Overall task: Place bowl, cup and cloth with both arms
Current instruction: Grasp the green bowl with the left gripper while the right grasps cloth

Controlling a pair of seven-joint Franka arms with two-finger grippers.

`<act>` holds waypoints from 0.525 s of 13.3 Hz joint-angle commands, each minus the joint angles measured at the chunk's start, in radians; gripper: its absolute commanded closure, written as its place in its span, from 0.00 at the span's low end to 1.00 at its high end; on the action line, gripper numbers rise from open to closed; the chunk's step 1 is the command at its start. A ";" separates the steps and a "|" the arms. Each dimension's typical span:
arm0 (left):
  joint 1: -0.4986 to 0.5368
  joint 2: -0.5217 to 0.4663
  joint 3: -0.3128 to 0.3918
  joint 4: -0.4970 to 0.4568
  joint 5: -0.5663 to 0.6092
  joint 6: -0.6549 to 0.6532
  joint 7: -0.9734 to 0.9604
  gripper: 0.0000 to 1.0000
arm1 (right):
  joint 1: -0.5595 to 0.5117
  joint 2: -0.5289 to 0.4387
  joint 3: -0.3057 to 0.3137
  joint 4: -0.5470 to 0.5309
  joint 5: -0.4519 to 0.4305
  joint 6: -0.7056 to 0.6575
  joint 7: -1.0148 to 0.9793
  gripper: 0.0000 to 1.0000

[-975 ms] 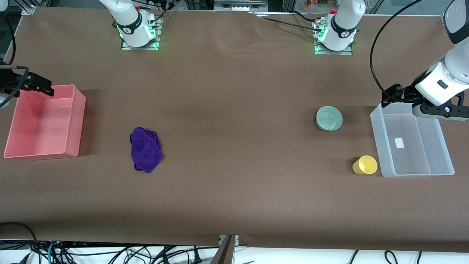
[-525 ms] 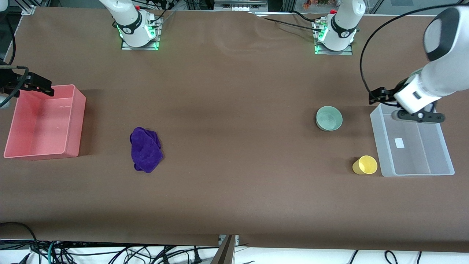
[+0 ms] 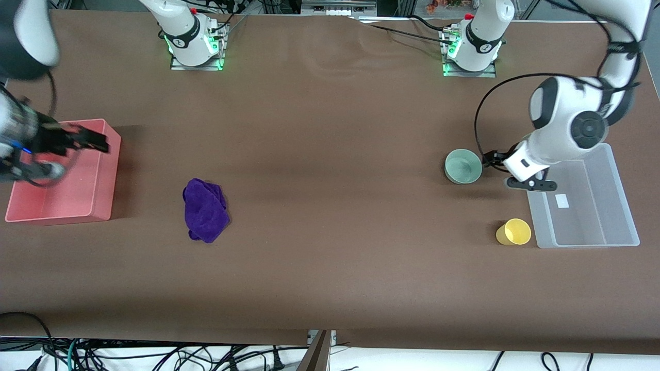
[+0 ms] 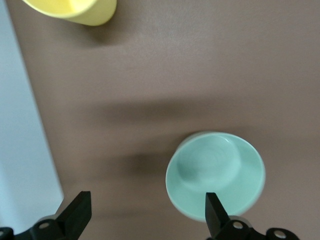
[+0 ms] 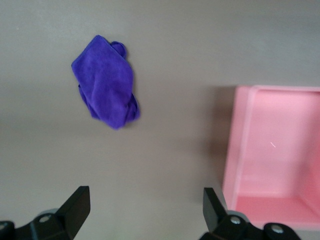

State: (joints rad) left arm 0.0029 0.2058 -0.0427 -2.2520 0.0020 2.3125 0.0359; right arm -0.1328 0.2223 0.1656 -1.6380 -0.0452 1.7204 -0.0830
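The pale green bowl [image 3: 463, 166] stands upright toward the left arm's end of the table. The yellow cup [image 3: 513, 232] stands nearer the front camera, beside the clear bin. The purple cloth [image 3: 205, 209] lies crumpled toward the right arm's end. My left gripper [image 3: 492, 159] is open and empty, low between the bowl and the clear bin. In the left wrist view the gripper [image 4: 145, 210] has the bowl [image 4: 215, 172] by one finger and the cup [image 4: 75, 10] farther off. My right gripper [image 3: 95, 141] is open and empty over the pink bin's edge. The right wrist view shows the gripper [image 5: 145, 207] and the cloth [image 5: 106, 95].
A pink bin [image 3: 67, 190] stands empty at the right arm's end and also shows in the right wrist view [image 5: 280, 150]. A clear plastic bin [image 3: 582, 211] stands empty at the left arm's end and also shows in the left wrist view [image 4: 20, 150]. Cables hang past the table's front edge.
My left arm has swung down from over the clear bin toward the bowl. My right arm has moved in over the pink bin toward the cloth. Bowl, cup and cloth have not moved.
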 commanded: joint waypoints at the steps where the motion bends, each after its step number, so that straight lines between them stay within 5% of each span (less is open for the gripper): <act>1: -0.004 0.071 -0.005 -0.049 -0.007 0.134 0.005 0.00 | 0.012 0.006 0.040 -0.240 0.013 0.303 0.005 0.00; 3: -0.011 0.122 -0.009 -0.049 -0.005 0.179 0.016 0.02 | 0.039 0.054 0.041 -0.359 0.013 0.547 0.006 0.00; 4: -0.014 0.132 -0.011 -0.049 -0.007 0.180 0.031 0.37 | 0.051 0.087 0.041 -0.381 0.013 0.617 0.005 0.00; 5: -0.014 0.130 -0.013 -0.049 -0.007 0.180 0.045 0.84 | 0.067 0.127 0.040 -0.382 0.011 0.654 0.003 0.00; 6: -0.014 0.129 -0.014 -0.049 -0.007 0.179 0.048 1.00 | 0.080 0.164 0.040 -0.382 0.010 0.694 0.003 0.00; 7: -0.014 0.127 -0.014 -0.049 -0.007 0.180 0.052 1.00 | 0.094 0.193 0.040 -0.387 0.008 0.734 0.003 0.00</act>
State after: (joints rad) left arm -0.0069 0.3430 -0.0577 -2.3078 0.0020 2.4921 0.0545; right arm -0.0571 0.3771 0.2046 -2.0201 -0.0434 2.3923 -0.0796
